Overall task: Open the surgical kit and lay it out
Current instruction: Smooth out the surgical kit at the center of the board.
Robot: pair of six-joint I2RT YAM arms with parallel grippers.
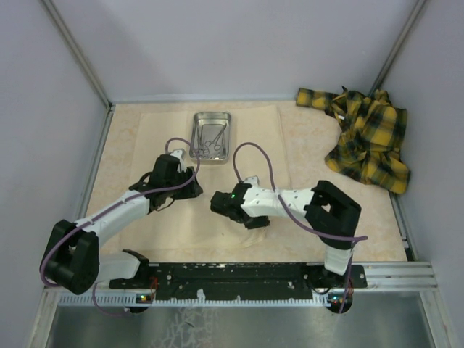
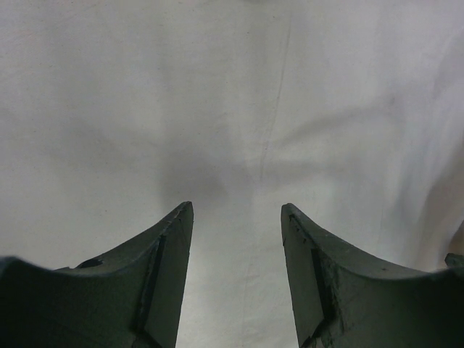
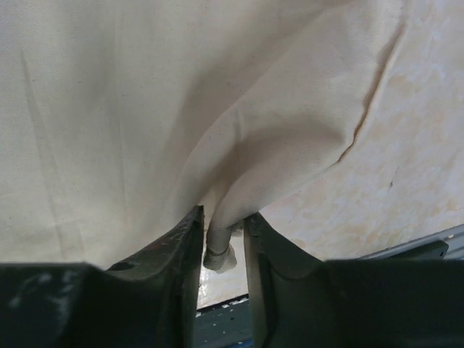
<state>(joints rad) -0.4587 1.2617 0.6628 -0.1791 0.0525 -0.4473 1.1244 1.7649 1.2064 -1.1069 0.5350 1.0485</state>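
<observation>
The pale beige cloth wrap [image 1: 255, 134] lies spread out on the table. At its far middle stands the steel tray [image 1: 196, 138], holding several thin metal instruments [image 1: 210, 142]. My left gripper [image 1: 191, 188] hovers just in front of the tray. In the left wrist view the left gripper [image 2: 237, 210] is open over flat cloth [image 2: 239, 101], with nothing between its fingers. My right gripper [image 1: 219, 206] is at the near right corner of the wrap. In the right wrist view the right gripper [image 3: 225, 214] is shut on a bunched fold of the cloth [image 3: 220, 239], pulling it into a ridge.
A yellow-and-black plaid cloth [image 1: 366, 138] lies crumpled at the far right corner. The marbled tabletop [image 1: 333, 181] shows to the right of the wrap. Grey walls close in the left, right and far sides. The black base rail [image 1: 239, 274] runs along the near edge.
</observation>
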